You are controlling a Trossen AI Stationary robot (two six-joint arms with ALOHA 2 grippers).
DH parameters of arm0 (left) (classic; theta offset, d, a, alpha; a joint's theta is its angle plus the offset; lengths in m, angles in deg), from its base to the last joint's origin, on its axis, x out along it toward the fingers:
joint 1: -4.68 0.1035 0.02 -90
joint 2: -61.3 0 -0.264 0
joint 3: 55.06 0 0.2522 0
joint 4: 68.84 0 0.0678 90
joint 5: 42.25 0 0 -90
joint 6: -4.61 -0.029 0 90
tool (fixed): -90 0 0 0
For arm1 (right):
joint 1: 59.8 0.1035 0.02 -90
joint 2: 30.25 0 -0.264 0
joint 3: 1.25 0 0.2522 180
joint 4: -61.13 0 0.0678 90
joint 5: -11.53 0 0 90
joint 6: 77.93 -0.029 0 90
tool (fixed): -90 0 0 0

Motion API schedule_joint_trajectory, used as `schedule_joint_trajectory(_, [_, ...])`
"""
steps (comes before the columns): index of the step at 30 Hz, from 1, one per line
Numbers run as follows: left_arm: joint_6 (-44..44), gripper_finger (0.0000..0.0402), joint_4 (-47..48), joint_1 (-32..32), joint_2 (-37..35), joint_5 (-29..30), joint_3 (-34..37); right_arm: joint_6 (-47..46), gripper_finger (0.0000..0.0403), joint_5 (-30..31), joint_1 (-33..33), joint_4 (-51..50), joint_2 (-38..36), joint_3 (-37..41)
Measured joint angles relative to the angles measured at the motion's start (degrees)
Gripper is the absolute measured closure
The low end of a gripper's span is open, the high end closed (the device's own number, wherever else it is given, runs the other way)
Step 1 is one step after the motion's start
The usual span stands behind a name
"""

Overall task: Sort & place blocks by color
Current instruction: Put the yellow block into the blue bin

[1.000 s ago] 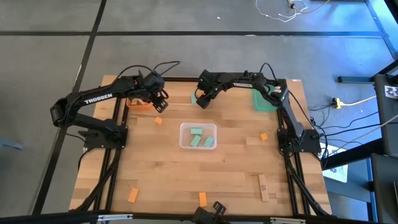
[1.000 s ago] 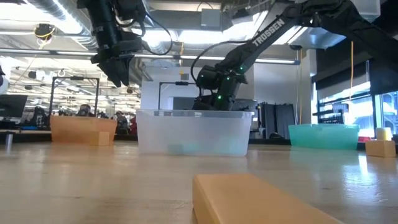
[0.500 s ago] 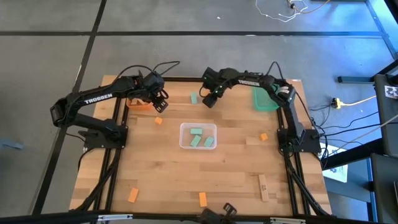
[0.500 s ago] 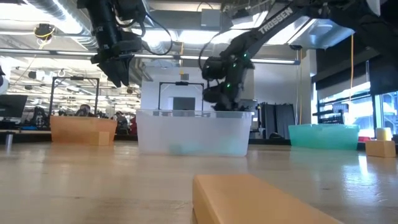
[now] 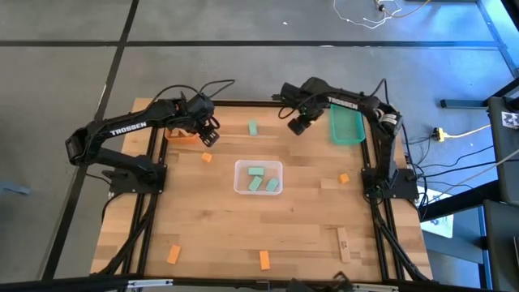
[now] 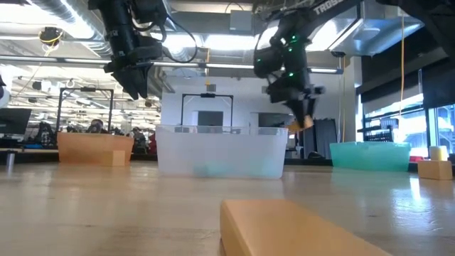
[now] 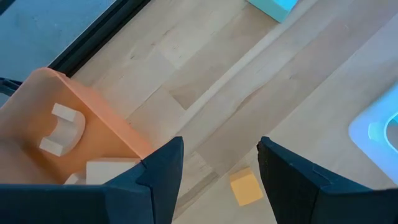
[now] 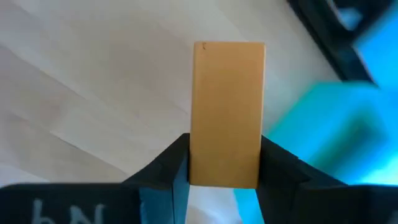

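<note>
Pinching an orange block [image 8: 227, 112] endwise, the right gripper [image 5: 297, 126] hangs above the tabletop [image 5: 211, 219] in the upper middle of the high view, just left of the teal tray [image 5: 347, 126]. The left gripper [image 5: 208, 136], about half open, hovers by the orange tray [image 7: 68, 134] at upper left.
</note>
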Motion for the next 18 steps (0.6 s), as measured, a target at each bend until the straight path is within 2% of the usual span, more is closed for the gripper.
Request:
schedule_joint_trajectory(5, [-0.46, 0.0207, -1.28, 0.00, 0.01, 0.09, 0.00, -3.77, 0.0273, 4.74, -2.58, -9.50, -2.71, 0.00])
schedule_joint_trajectory(11, [-3.30, 0.0207, -2.73, 0.00, 0.00, 0.07, 0.00, -6.48, 0.0273, 6.70, -7.00, -13.19, -5.86, 0.65])
schedule_joint_trajectory(18, [-4.50, 0.0207, -3.31, 0.00, 0.02, 0.04, 0.00, -7.05, 0.0273, 5.68, -12.24, -12.21, -9.64, 11.59])
